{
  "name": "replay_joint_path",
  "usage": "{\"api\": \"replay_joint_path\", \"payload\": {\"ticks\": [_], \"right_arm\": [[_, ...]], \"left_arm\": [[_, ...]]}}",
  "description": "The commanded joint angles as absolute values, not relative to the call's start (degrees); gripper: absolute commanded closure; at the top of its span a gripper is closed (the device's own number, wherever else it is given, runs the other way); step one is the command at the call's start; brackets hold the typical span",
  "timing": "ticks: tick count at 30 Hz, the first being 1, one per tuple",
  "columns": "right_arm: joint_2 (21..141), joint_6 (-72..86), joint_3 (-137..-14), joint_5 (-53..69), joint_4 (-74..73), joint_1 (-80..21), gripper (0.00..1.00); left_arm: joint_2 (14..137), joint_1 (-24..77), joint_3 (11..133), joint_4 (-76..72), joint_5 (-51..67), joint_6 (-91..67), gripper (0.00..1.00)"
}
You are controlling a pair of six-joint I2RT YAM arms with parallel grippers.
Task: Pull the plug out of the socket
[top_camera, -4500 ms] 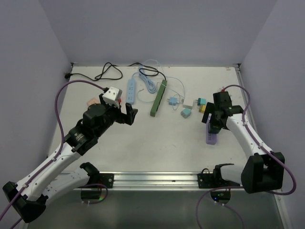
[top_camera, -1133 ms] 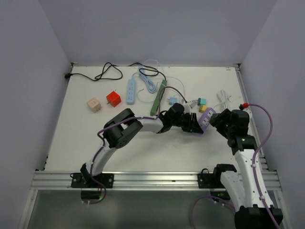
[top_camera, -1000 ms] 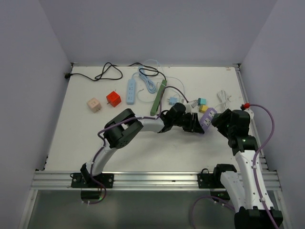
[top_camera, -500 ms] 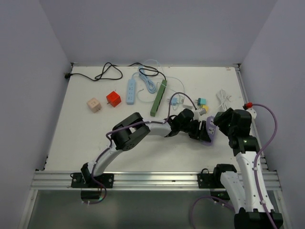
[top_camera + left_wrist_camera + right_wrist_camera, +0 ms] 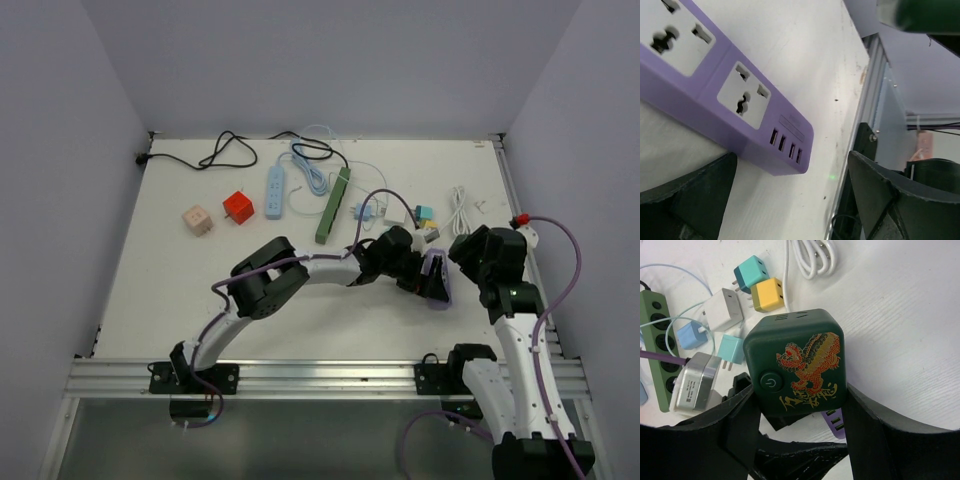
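Left gripper [image 5: 785, 200] just opened wide, releasing purple plastic power strip [image 5: 740, 117], right of centre. Right gripper [image 5: 805, 432] clamped on dark green dragon-printed cube plug [image 5: 795, 365]. Visible sockets empty; separation judged complete.

Red cube [image 5: 237, 206], peach cube [image 5: 195, 218] — blue strip [image 5: 275, 191], green strip [image 5: 333, 205], black cable [image 5: 228, 150]

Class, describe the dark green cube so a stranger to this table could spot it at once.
On the table's right side, find the right gripper by the purple power strip. The dark green cube sits between its fingers. Unlike the smaller yellow adapter and teal adapter nearby, it bears a red-gold beast print and a power button.
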State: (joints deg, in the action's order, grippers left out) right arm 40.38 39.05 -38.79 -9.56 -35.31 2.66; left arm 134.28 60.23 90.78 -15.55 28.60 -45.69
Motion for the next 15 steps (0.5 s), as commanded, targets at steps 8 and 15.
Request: {"api": "replay_joint_path", "payload": {"ticks": [8,15], "right_arm": [[43.77,40.08,-41.49,-11.34,-28.21,2.81,0.87],[52.9,41.66,-39.99,-0.03,-14.87,2.9,0.82]], "left_arm": [[121.31,59.94,88.96,4.66,14.78,-29.1,0.0],[101.02,59.94,78.66,5.69,1.35,-23.48,0.01]]}}
